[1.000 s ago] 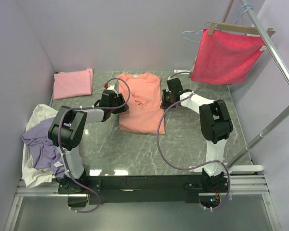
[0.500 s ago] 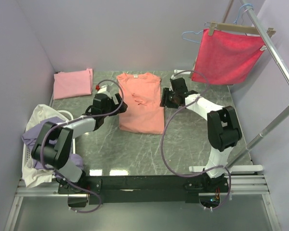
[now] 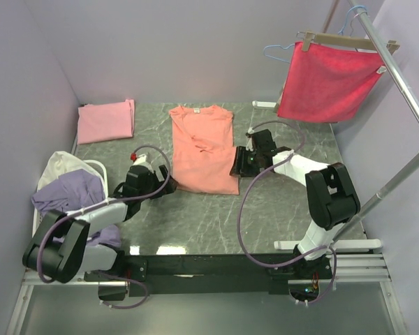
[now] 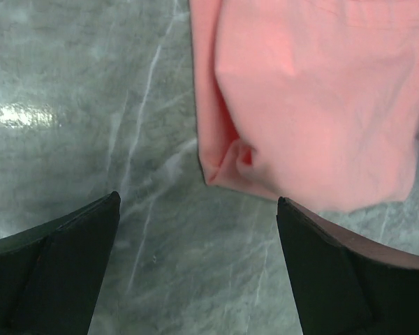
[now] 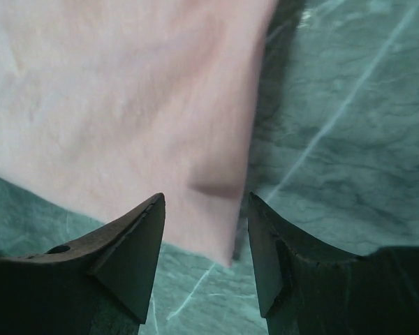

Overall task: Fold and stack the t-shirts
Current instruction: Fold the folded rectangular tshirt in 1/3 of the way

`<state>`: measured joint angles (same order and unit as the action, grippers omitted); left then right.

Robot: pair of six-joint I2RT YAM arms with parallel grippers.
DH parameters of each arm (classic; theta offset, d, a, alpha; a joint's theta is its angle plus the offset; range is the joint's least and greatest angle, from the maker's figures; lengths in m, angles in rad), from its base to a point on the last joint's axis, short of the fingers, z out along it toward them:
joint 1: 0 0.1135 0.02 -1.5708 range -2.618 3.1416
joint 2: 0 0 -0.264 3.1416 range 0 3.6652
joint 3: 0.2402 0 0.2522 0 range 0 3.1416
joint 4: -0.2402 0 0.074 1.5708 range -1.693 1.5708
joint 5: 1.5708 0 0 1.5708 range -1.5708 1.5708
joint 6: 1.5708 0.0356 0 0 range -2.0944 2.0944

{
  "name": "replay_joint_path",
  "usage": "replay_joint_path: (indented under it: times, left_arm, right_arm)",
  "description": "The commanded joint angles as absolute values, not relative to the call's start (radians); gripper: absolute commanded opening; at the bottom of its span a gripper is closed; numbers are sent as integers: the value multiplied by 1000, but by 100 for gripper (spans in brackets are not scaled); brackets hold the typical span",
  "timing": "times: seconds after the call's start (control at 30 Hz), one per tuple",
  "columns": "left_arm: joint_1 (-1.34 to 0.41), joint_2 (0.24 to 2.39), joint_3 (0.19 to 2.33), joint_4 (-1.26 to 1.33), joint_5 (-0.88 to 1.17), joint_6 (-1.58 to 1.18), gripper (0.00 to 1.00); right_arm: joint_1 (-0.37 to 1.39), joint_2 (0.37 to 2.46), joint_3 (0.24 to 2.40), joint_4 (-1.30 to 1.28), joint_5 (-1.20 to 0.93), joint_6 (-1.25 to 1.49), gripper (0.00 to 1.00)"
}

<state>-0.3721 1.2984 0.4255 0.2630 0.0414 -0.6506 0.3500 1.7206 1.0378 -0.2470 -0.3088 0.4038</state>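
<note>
Bare table [image 3: 195,223] lies open in front of the salmon-orange t-shirt [image 3: 204,150] and on both its sides. The crimson cloth [image 3: 328,80] overhangs the far right corner, its rack pole [image 3: 398,77] slants along the right, and a heaped basket [image 3: 96,167] crowds the left edge

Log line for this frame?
left claw: open, empty | right claw: open, empty | orange shirt: flat, sides folded in | pink shirt: folded, far-left corner

Left arm [image 3: 101,209] seemingly hides part of lavender t-shirt [image 3: 66,194].
</note>
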Motion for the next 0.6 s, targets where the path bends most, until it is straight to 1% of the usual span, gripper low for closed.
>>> replay_joint_path:
  times: [0.0,0.07,0.13,0.23,0.3,0.53,0.57]
  left_arm:
    - [-387,1215,393,368,63,-664,99]
    - [-388,1210,393,382,61,-664,98]
    - [-388,1236,403,377,61,-663,92]
    - [-390,1290,419,390,74,-670,89]
    - [-394,1313,419,414,80,-680,88]
    - [-413,1370,416,500,106,-677,78]
    - [-414,1379,425,506,109,-676,75]
  right_arm:
    - [396,1681,1048,-183,-379,423,57]
    - [408,1692,1061,-181,-387,433,57]
    - [432,1706,1065,-166,-393,443,57]
    - [452,1739,1089,-167,-388,457,57]
    - [457,1756,1094,-161,-400,466,56]
    - [457,1842,1120,-126,-423,480,56]
    - [459,1851,1123,-127,-420,480,56]
